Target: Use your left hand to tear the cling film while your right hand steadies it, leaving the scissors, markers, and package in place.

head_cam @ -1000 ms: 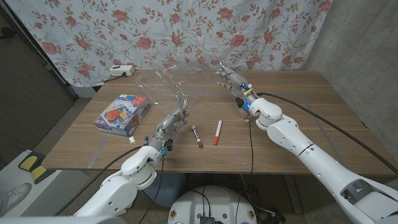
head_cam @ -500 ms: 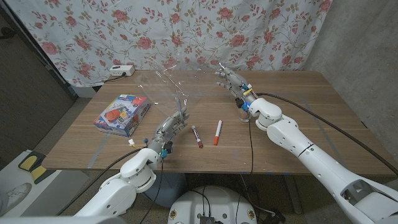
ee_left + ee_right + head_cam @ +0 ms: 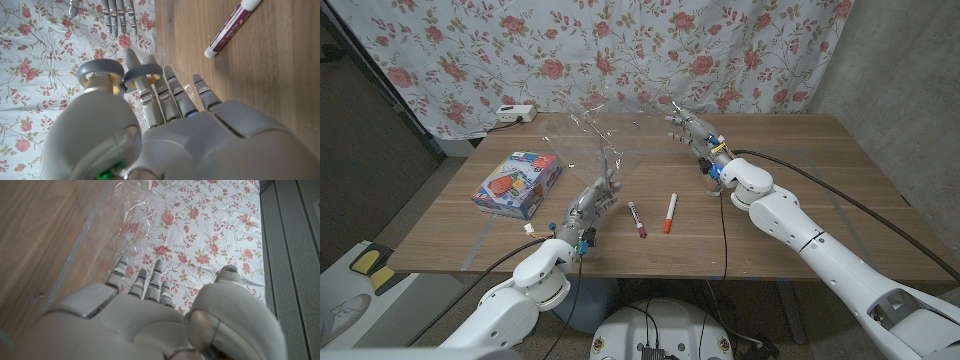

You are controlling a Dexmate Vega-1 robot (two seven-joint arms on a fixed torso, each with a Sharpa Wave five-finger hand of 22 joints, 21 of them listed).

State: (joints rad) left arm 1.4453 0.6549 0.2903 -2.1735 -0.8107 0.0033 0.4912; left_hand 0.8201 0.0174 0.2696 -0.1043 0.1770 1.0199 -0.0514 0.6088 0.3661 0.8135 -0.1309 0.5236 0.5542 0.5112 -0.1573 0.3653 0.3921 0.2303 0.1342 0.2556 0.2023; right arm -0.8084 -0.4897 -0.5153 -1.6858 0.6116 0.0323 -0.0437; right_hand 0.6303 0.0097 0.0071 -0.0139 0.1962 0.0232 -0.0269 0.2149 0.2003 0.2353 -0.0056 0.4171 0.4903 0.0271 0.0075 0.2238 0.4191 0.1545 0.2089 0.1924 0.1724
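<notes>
- The cling film (image 3: 595, 128) is a clear, crinkled sheet with bright glints, stretched above the table (image 3: 800, 190) toward 11 o'clock from its middle, between your two hands.
- Your left hand (image 3: 592, 203), thumb and finger through the scissors' handles, is at the film's lower edge, other fingers reaching up along it.
- Your right hand (image 3: 692, 131), at 3 o'clock from the film, has fingers at the sheet's edge; I cannot tell its grip.
- Two markers (image 3: 637, 218) lie at 5 o'clock, the package (image 3: 516, 184) at 8 o'clock.

head: high, looks down | wrists: close | shared: table (image 3: 800, 180)
</notes>
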